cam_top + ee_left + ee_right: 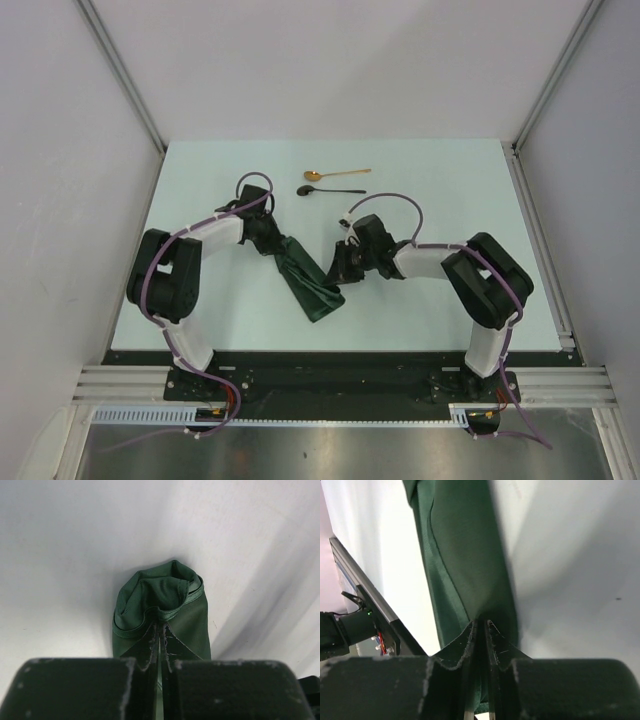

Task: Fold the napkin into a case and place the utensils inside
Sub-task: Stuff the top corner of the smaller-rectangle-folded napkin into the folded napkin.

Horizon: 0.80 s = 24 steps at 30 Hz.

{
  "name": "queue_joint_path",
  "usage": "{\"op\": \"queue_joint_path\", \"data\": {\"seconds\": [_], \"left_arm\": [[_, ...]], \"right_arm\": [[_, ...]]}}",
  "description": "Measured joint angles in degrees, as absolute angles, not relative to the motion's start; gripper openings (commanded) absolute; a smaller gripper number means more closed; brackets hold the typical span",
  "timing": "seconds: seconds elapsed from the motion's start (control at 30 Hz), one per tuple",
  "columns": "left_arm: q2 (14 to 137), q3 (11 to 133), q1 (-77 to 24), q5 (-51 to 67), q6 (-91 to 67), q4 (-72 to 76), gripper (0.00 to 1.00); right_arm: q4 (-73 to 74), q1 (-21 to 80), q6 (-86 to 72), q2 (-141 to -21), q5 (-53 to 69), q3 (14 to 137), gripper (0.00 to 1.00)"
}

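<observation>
Green napkin (310, 285) was pinched by left gripper (159, 642) and right gripper (481, 636); gold spoon (336, 174) and black spoon (333, 190) lay apart beyond.

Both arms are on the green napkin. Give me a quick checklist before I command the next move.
1. Is the left gripper shut on the napkin? Ok.
2. Is the right gripper shut on the cloth too? Ok.
3. Is the napkin folded to a narrow strip? Ok, it lies diagonally between the arms.
4. Is a pocket ready to take the spoons? Cannot tell.
5. Are the gold spoon and the black spoon clear of the cloth? Ok, they lie side by side on the table beyond it.
6. Are the spoons inside? Not ok, both are outside.
</observation>
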<state>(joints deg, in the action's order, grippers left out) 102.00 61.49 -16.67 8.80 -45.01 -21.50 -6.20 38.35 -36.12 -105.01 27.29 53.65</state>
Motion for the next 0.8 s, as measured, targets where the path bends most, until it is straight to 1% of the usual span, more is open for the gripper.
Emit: {"op": "queue_joint_path", "data": {"seconds": [0.07,0.17,0.2,0.27,0.3,0.37,0.6,0.7,0.8], "left_arm": [[102.00,61.49,-16.67,8.80,-45.01,-21.50,0.11],[102.00,61.49,-16.67,8.84,-45.04,-21.50,0.20],[102.00,61.49,-16.67,8.86,-44.99,-21.52,0.26],[101.86,61.47,-16.67,9.10,-44.99,-21.52,0.31],[101.65,61.45,-16.67,9.19,-44.88,-21.54,0.36],[100.86,61.39,-16.67,9.19,-44.66,-21.67,0.41],[95.22,61.32,-16.93,8.73,-41.45,-25.50,0.50],[90.96,59.53,-17.87,8.88,-40.21,-26.68,0.51],[86.85,55.18,-19.14,10.81,-40.36,-26.74,0.51]], "right_arm": [[-6.28,39.24,-36.40,-104.88,27.20,53.65,0.14],[-6.94,40.16,-37.36,-104.86,27.16,53.30,0.14],[-7.07,40.49,-37.54,-104.86,27.09,53.21,0.14],[-7.38,41.15,-38.00,-104.86,26.59,53.06,0.14],[-7.57,41.39,-38.28,-104.86,26.33,53.06,0.14],[-7.84,41.85,-38.94,-104.86,26.04,53.06,0.13],[-8.71,42.65,-40.47,-104.88,25.71,53.06,0.13],[-9.08,42.83,-41.06,-104.88,25.71,53.06,0.13],[-9.82,43.24,-42.11,-104.97,25.67,53.06,0.13]]}}
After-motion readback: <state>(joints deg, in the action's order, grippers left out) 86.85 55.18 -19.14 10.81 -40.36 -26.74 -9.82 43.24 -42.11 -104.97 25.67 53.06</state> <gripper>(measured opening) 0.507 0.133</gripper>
